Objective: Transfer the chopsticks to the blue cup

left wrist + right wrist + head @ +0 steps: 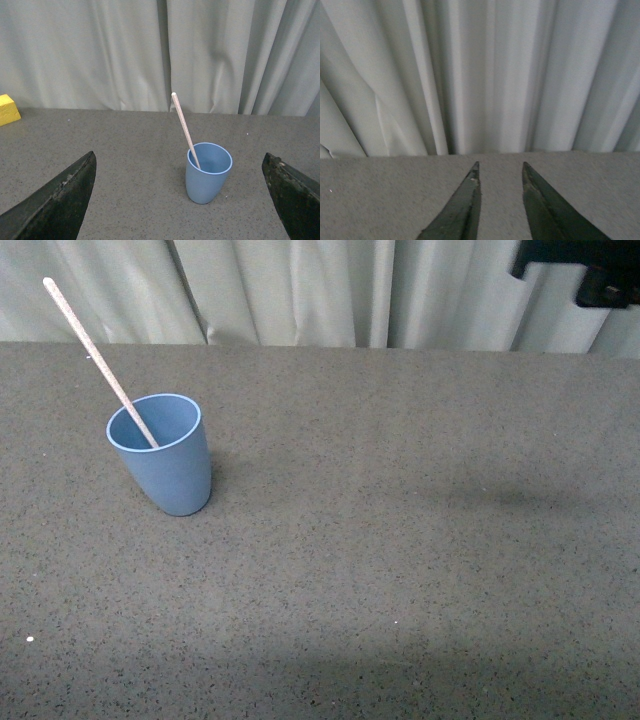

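Note:
The blue cup [162, 456] stands upright on the grey speckled table at the left. The cream-white chopstick [96, 358] stands inside it, leaning up and to the left, its upper half above the rim. In the left wrist view the cup [208, 176] and the chopstick [183, 126] sit a short way ahead of my left gripper [179, 155]. Its dark fingers [60, 200] are spread wide and hold nothing. My right gripper [500, 165] is mostly closed and empty, low over bare table, facing the curtain. Neither gripper touches the cup.
A pale pleated curtain [300, 290] hangs along the table's far edge. A yellow block [7, 109] lies at the far edge in the left wrist view. A black arm part [585, 270] shows at the top right of the front view.

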